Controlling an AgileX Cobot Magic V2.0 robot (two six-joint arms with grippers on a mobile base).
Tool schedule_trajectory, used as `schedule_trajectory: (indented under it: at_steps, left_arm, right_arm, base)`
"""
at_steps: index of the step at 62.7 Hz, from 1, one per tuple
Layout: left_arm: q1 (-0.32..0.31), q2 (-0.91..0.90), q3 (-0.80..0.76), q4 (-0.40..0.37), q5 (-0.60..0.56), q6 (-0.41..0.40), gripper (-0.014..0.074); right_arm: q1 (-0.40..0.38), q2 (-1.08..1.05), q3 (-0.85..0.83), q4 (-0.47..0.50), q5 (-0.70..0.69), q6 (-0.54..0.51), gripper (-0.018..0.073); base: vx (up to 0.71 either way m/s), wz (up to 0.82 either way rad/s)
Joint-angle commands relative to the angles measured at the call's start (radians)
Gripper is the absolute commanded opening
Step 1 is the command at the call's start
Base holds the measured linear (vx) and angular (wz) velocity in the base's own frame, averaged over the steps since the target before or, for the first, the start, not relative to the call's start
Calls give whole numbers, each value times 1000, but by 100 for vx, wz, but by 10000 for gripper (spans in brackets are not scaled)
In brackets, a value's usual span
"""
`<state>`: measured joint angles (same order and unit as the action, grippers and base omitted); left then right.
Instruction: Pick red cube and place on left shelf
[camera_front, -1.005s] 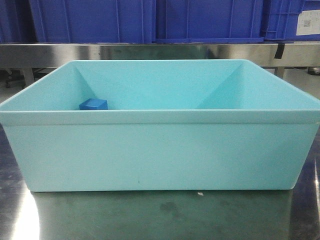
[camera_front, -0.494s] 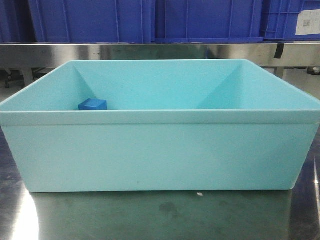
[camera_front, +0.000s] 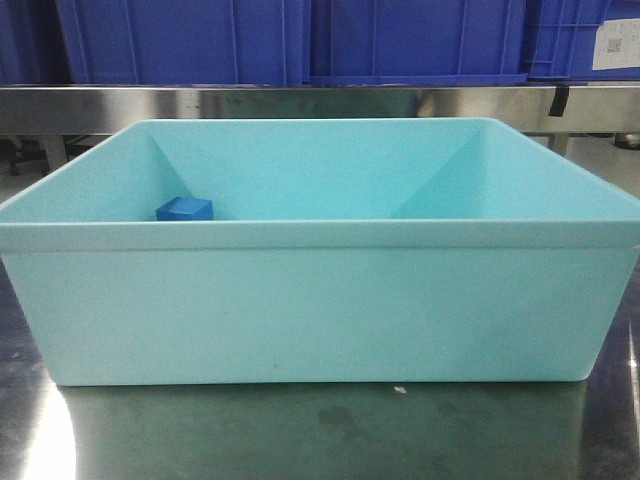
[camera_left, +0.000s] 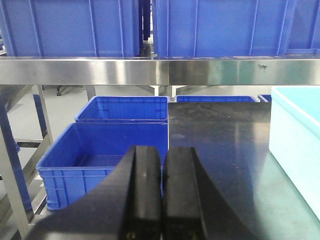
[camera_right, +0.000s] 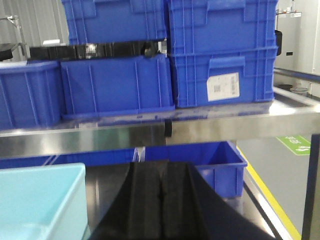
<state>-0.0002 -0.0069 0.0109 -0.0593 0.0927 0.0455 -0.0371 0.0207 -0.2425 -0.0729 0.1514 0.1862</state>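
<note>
While the left shelf (camera_left: 125, 71) runs its steel ledge across the whole left wrist view, dark-blue crates (camera_left: 75, 27) stand in a row on top of it, and two more blue crates (camera_left: 105, 150) sit lower down beyond the edge of the steel table (camera_left: 225, 145). In the front view the same ledge and crates lie behind a light teal tub (camera_front: 320, 310), which stands on the table and fills most of that picture. The left gripper (camera_left: 163, 160) points toward the shelf with its two black fingers pressed together, only a thin seam between them and nothing pinched. The right gripper (camera_right: 160, 172) is likewise closed flat on itself, empty, facing stacked blue crates on a ledge, with a corner of the teal tub at its lower left. A small blue cube (camera_front: 185, 208) rests on the tub's floor near the left wall. The red cube shows in no view, so its place cannot be told.
</note>
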Motion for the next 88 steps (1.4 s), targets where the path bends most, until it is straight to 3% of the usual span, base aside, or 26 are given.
schedule_trajectory:
  at_steps: [1,16,33,50,65,71,88]
  left_arm:
    - [-1,-13,24,-7,-79,-6,90]
    - [-1,-13,24,-7,-79,-6,90]
    - [-1,-13,24,-7,-79,-6,90]
    - [-1,-13,24,-7,-79,-6,90]
    - [-1,-13,24,-7,-79,-6,90]
    - [-1,-13,24,-7,-79,-6,90]
    - [-1,-13,24,-7,-79,-6,90]
  right_arm:
    - [4,84,-165,1,48,-7,22]
    - [109,358,-522,6,265,-7,22]
    - [388,733,-800,6,449,-9,23]
    - [645,1056,-935,6,568,-145,25]
    - [670,1295,-1045,17,680,-145,25]
    - [670,1357,-1087,41,696,-195,43]
    - [670,1491,-1212,120,812,-369,333]
  base:
    - [0,0]
    - [0,0]
    - [0,0]
    - [0,0]
    - [0,0]
    - [0,0]
    - [0,0]
